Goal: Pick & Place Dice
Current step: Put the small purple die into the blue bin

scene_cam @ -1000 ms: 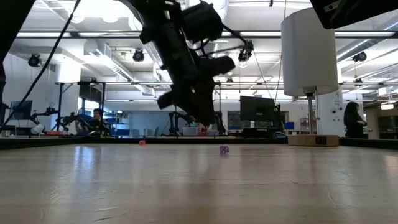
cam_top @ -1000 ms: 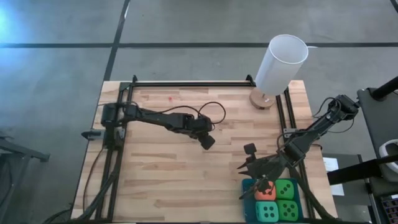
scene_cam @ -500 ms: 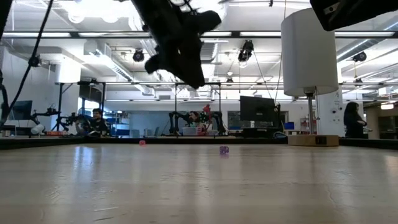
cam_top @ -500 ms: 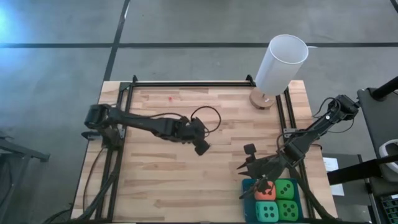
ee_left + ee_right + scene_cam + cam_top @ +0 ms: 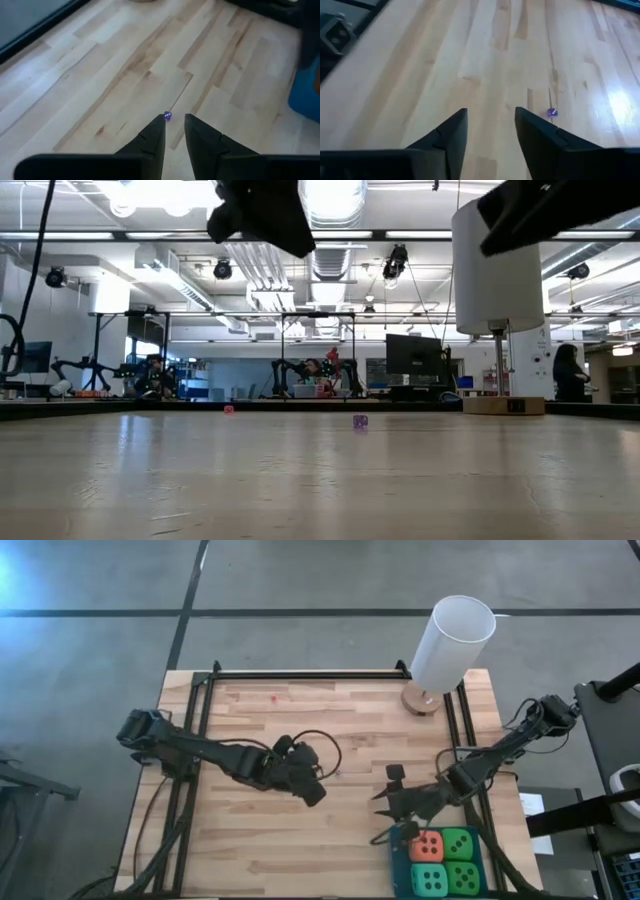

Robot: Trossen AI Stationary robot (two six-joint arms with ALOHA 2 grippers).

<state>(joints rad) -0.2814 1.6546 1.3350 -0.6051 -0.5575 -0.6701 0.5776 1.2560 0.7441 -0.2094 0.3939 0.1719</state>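
Dice [image 5: 444, 860] sit packed in the blue tray [image 5: 398, 846] at the table's [image 5: 260, 830] near right corner; the right end effector [image 5: 392, 820], fingers apart and empty, hovers just beside it and should move left to the small purple die, while the left end effector [image 5: 312, 792], fingers slightly apart, waits mid-table

Four dice [image 5: 444, 859] sat packed in a blue tray [image 5: 399, 858] (one orange-red). The right gripper [image 5: 388, 816] hung just beside that tray.
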